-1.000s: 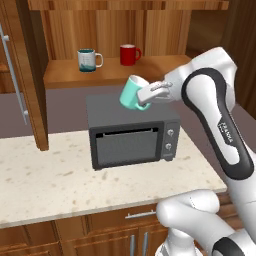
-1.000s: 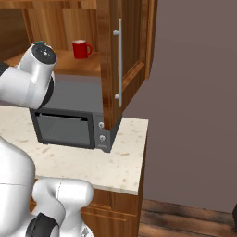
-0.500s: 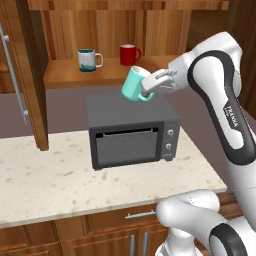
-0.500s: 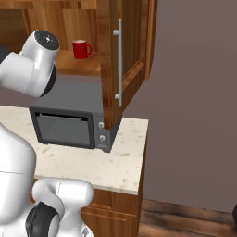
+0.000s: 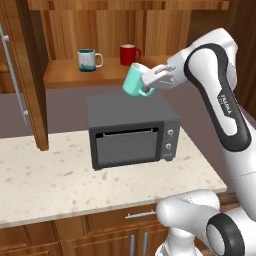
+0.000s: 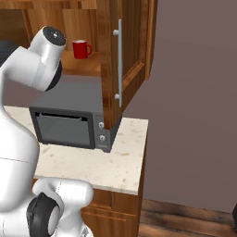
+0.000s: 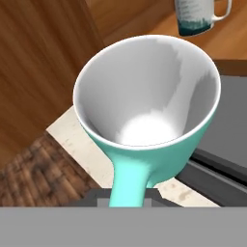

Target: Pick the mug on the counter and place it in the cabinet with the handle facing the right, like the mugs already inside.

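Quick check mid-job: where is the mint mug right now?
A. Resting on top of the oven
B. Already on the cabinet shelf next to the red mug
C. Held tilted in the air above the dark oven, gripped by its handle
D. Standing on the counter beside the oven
C: the mug hangs tilted above the oven, the pincer shut on its handle, short of the cabinet shelf.

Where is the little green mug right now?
In the left base view, the mug hangs tilted in the gripper above the microwave, just below and right of the red mug.
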